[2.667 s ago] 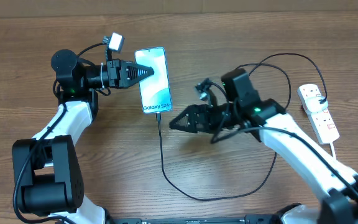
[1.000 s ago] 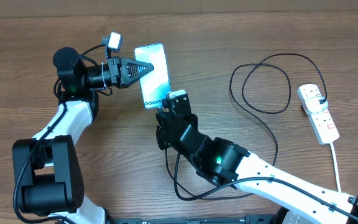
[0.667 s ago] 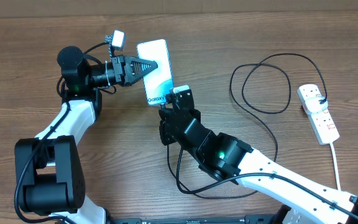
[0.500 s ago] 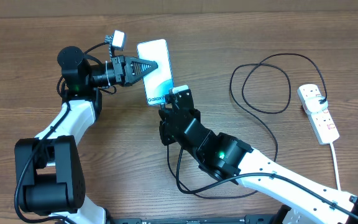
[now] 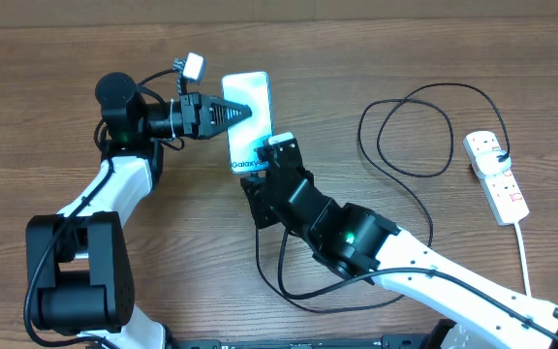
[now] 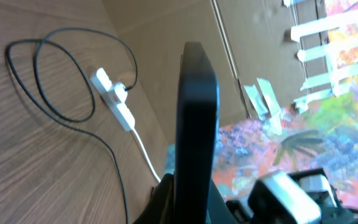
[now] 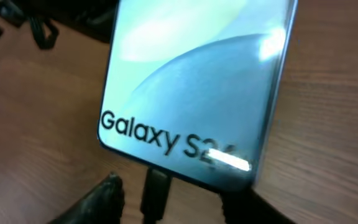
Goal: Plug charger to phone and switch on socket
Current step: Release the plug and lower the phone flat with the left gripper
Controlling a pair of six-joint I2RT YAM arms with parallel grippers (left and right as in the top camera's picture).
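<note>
The right jaws stand apart at the bottom of the right wrist view, one dark finger [image 7: 104, 200] on each side of a small black connector [image 7: 156, 190], and neither finger is touching it. The connector's tip meets the lower edge of a slim rectangular phone [image 7: 197, 81] with a light blue gradient screen; how deeply it sits cannot be made out. The left jaws are clamped on the phone's long edge from the left, holding it in the upper middle of the overhead frame. From the connector a long thin black charger cable [image 5: 451, 136] runs down, then loops across the wooden counter [image 5: 405, 39] to a white elongated power strip [image 5: 495, 174] at the far right, which trails a thick white cord [image 5: 525, 252]. By the look of it the plugging step is done or all but done. Switching on the socket is left, and neither arm is near the strip. Its red switch marks are too small to read. The screen reads "Galaxy S2", with glare hiding the rest.
</note>
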